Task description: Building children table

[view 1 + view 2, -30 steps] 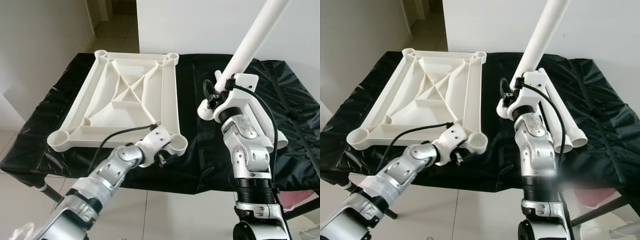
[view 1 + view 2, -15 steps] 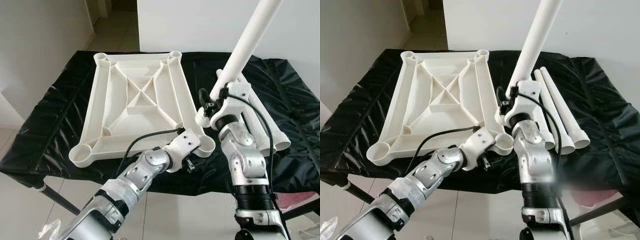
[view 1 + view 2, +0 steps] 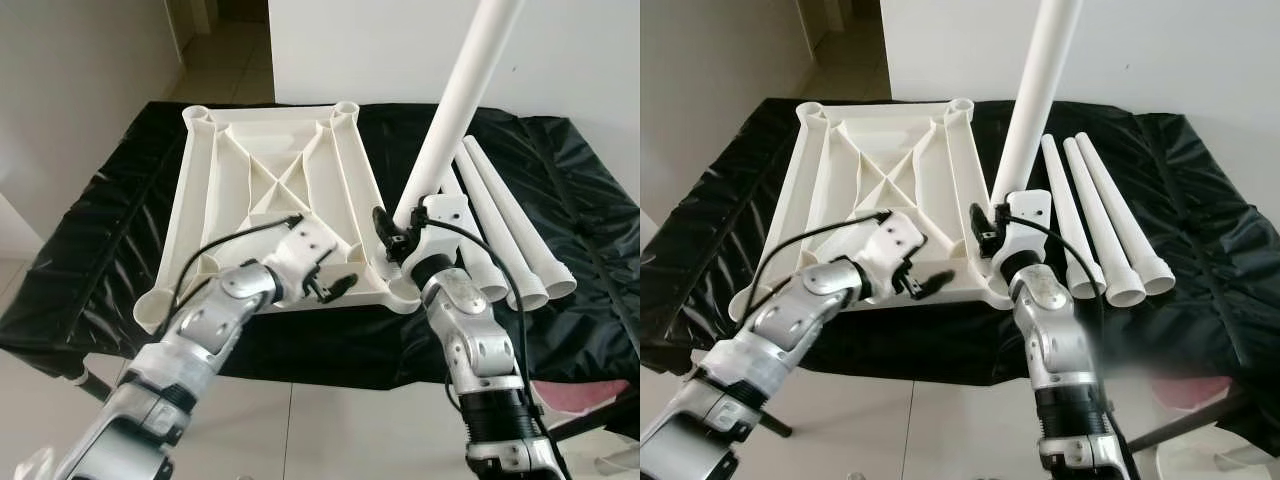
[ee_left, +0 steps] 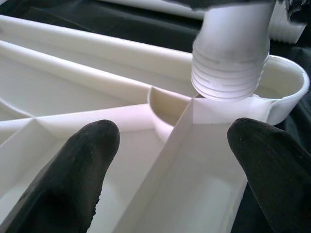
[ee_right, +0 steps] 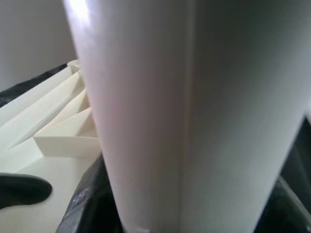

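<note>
A white plastic tabletop [image 3: 270, 205] lies upside down, ribs up, on the surface, which is covered with a black sheet [image 3: 100, 230]. It has a round socket at each corner. The near-right socket [image 4: 286, 92] sits close to the near edge of the surface.

The right gripper [image 3: 415, 225] has its jaws clenched around a long white leg [image 3: 455, 110], held nearly upright and leaning slightly to the right at the top. The leg's threaded lower end [image 4: 231, 77] is at the near-right socket, resting on or just above its rim (the left wrist view does not settle whether it has entered the socket).

The left gripper [image 3: 335, 285] is over the near part of the tabletop, just left of that socket, with its jaws released and spread. The two black fingers [image 4: 73, 170] are well apart over a rib of the underside, grasping nothing.

Three more white legs [image 3: 510, 235] lie side by side on the black sheet to the right of the tabletop, their wider open ends toward the near edge. Beyond the surface are a white wall and a tiled floor [image 3: 225, 70].
</note>
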Motion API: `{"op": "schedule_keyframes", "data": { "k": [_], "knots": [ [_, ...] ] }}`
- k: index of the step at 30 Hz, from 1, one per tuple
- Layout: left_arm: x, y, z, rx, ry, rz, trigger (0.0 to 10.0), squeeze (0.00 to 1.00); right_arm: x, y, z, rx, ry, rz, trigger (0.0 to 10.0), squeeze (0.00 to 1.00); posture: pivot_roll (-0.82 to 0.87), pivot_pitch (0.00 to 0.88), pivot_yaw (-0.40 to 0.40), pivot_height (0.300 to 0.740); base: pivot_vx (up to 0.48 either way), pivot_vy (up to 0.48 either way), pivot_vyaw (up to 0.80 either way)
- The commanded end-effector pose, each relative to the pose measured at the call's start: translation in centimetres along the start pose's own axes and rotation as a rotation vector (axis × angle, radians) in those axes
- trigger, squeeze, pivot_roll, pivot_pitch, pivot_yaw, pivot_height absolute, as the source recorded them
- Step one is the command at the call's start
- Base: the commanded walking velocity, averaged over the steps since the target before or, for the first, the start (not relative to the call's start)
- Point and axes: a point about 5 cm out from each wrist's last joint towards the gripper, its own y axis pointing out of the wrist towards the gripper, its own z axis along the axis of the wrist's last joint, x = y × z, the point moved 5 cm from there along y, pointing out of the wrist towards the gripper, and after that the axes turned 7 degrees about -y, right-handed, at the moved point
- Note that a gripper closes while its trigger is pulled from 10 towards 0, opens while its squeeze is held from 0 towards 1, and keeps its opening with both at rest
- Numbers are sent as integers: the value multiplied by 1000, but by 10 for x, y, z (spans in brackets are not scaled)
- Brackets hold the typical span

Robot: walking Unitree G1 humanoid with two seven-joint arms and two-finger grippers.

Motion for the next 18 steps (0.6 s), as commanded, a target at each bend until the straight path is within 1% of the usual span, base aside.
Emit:
{"op": "schedule_keyframes", "data": {
  "k": [1, 3, 4, 6, 10, 12, 13, 14, 16, 18],
  "knots": [
    [3, -8, 0, 1, -28, -45, 10000, 0, -2, -3, 3, 26, -10, 13, 10000, 0, 22, 95, 23, 740, 0, 0, 0],
    [2, -15, 3, 25, -61, -33, 10000, 0, 0, -5, 3, 37, -13, 6, 10000, 0, 24, 97, 17, 740, 0, 0, 0],
    [2, -15, 3, 25, -61, -33, 10000, 0, 0, -5, 3, 37, -13, 6, 10000, 0, 24, 97, 17, 740, 0, 0, 0],
    [5, -20, 4, 33, -84, -29, 10000, 0, 4, -6, 6, 62, -22, -17, 10000, 0, 30, 100, 6, 740, 0, 0, 0],
    [10, -22, 3, 34, -93, -38, 10000, 0, 9, -7, 8, 75, -30, -46, 10000, 0, 33, 105, -7, 740, 0, 0, 0],
    [21, -26, -2, 18, -115, -73, 10000, 0, 17, -11, 10, 83, -53, -107, 10000, 0, 38, 111, -21, 740, 0, 0, 0],
    [21, -26, -2, 18, -115, -73, 10000, 0, 17, -11, 10, 83, -53, -107, 10000, 0, 38, 111, -21, 740, 0, 0, 0],
    [26, -28, -4, 9, -125, -87, 10000, 0, 20, -13, 10, 87, -61, -133, 10000, 0, 39, 112, -27, 740, 0, 0, 0],
    [35, -31, -13, -20, -124, -112, 10000, 0, 20, -18, 10, 88, -65, -168, 10000, 0, 39, 116, -38, 740, 0, 0, 0],
    [38, -33, -15, -27, -124, -120, 10000, 0, 19, -19, 9, 86, -63, -174, 10000, 0, 39, 116, -38, 740, 0, 0, 0]
  ]
}}
